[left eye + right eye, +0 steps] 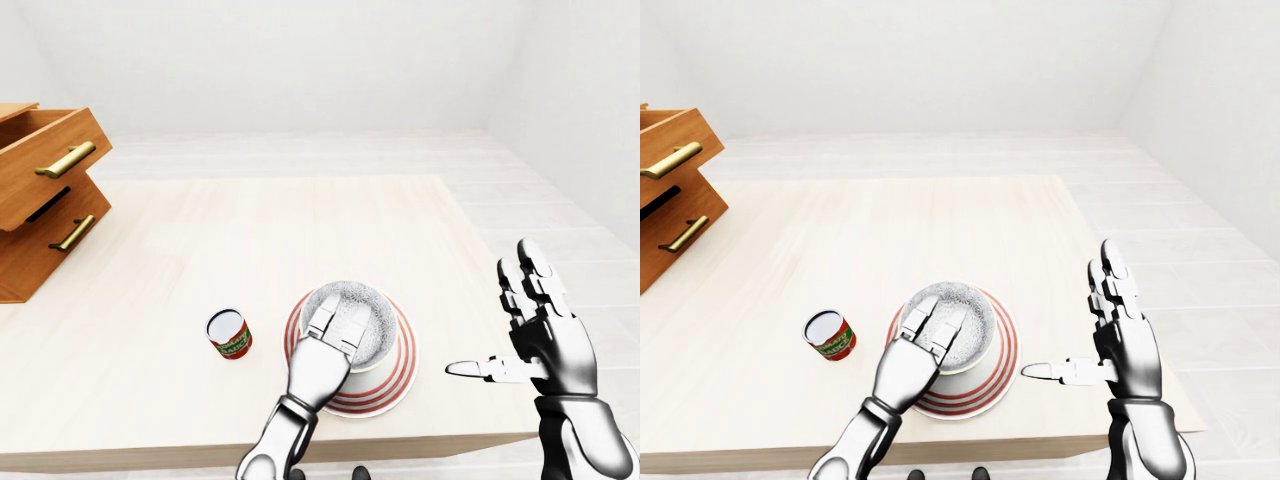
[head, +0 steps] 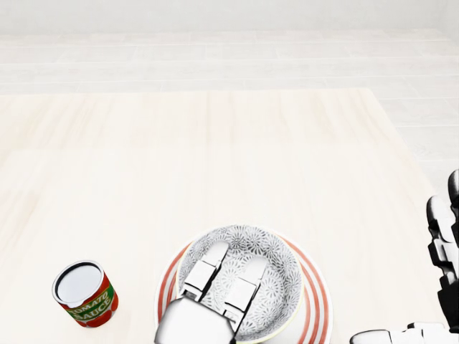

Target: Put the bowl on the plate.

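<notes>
The grey patterned bowl (image 2: pixel 276 276) stands on the red-striped white plate (image 2: pixel 316 301), low in the head view near the table's near edge. My left hand (image 2: pixel 237 256) reaches over the bowl's near rim. Its fingers (image 2: pixel 204 271) lie down inside the bowl against its wall, and the thumb is hidden under the rim. My right hand (image 1: pixel 495 315) is held up to the right of the plate, apart from it, with fingers straight, thumb pointing left and nothing in it.
A tomato sauce can (image 2: pixel 84 294) stands upright just left of the plate. A wooden chest with open drawers (image 1: pixel 45 200) sits on the pale wooden table (image 1: pixel 260 230) at the left. The table's right edge runs close to my right hand.
</notes>
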Controlling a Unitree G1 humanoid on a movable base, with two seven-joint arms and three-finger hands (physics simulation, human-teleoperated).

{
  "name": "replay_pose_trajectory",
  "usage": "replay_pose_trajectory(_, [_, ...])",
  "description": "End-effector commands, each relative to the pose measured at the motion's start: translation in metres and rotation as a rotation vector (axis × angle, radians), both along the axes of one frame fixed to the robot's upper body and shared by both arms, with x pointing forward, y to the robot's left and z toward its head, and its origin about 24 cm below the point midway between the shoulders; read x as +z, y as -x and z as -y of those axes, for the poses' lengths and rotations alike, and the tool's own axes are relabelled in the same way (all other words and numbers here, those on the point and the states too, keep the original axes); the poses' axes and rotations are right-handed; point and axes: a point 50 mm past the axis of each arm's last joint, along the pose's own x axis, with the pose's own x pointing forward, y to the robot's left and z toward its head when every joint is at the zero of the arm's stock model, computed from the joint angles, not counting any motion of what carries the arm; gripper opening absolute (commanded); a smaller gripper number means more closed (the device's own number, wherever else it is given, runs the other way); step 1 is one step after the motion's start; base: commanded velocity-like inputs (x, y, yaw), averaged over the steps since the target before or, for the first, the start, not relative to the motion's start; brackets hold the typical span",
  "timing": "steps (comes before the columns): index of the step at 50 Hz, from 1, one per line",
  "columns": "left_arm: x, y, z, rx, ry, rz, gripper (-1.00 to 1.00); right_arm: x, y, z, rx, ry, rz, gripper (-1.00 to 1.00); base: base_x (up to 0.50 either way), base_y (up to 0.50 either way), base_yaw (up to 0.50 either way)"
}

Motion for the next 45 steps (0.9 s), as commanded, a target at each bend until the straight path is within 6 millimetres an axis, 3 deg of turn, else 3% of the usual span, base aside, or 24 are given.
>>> replay_pose_trajectory(1, [-0.005, 0.003, -0.007, 0.013, -0.039, -0.041, 0.92, 0.0, 0.0, 0.0, 0.001, 0.0, 0.002, 1.0, 0.0, 0.0, 0.0])
replay_pose_trajectory(22, [0.026, 0.004, -0.018, 0.048, 0.013, -0.008, 1.0, 0.004, 0.001, -0.001, 0.0, 0.008, 0.017, 1.0, 0.0, 0.0, 0.0])
replay_pose_trajectory(45, [0.086, 0.008, -0.046, 0.105, 0.185, -0.016, 1.0, 0.017, 0.006, -0.004, -0.001, 0.041, 0.065, 1.0, 0.0, 0.0, 0.0])
